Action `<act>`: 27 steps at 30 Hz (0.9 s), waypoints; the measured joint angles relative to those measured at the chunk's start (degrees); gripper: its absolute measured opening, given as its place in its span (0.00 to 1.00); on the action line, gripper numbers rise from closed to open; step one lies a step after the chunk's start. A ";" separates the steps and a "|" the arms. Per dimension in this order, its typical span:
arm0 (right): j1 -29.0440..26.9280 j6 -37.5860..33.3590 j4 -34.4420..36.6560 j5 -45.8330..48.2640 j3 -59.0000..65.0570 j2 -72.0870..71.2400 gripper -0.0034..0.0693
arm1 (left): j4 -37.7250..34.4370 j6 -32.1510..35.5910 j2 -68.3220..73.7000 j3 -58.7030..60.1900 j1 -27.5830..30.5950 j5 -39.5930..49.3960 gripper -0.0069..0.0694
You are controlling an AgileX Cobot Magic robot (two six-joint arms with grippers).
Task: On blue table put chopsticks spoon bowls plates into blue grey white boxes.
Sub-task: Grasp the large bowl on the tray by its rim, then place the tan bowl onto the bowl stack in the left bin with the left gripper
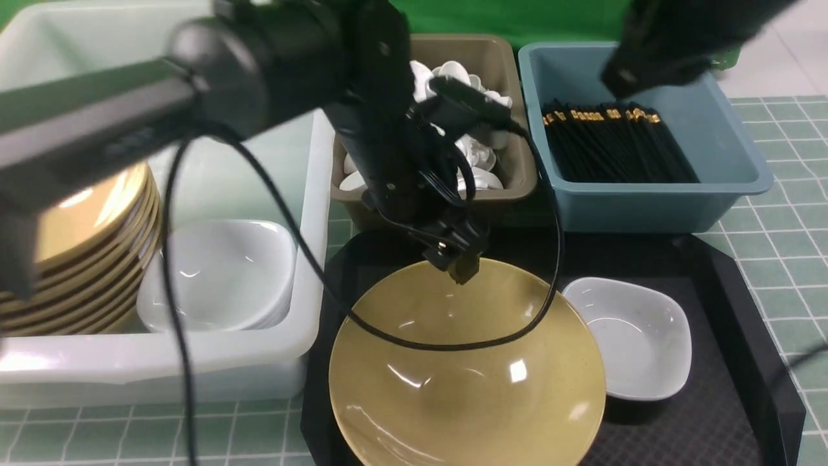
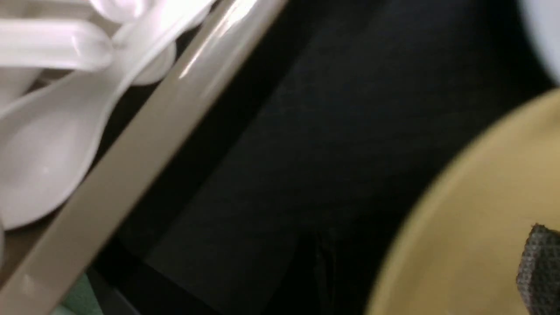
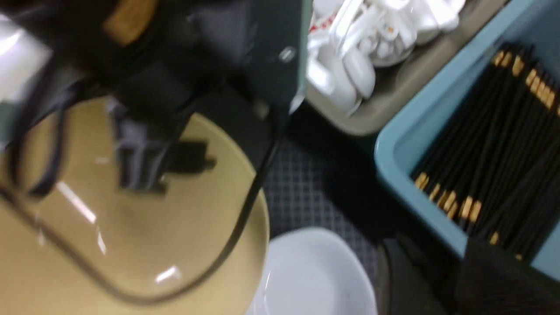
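Yellow plate (image 1: 466, 375) under left gripper (image 1: 460, 266) shows cut off frontally; wrist view shows one pad (image 2: 540, 267), spread unclear.

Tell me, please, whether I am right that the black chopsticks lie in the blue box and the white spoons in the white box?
Not quite: the white spoons lie in the grey box, not the white one, as the front view shows. The black chopsticks do lie in the blue box.

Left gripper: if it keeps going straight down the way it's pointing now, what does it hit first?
Likely the yellow bowl, near its far rim; the left gripper hangs right above it, gap unclear.
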 joint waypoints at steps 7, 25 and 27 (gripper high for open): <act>0.00 -0.05 0.00 0.15 5.42 -3.90 0.31 | 1.13 -1.11 3.35 -0.11 0.01 1.32 0.79; 8.98 -4.97 3.46 0.07 3.56 -3.90 0.10 | 0.89 -8.53 -8.14 -0.13 0.63 6.07 0.10; 10.62 -4.97 3.46 -0.09 2.86 -3.90 0.10 | 0.40 -9.16 -10.83 -0.13 1.40 6.07 0.10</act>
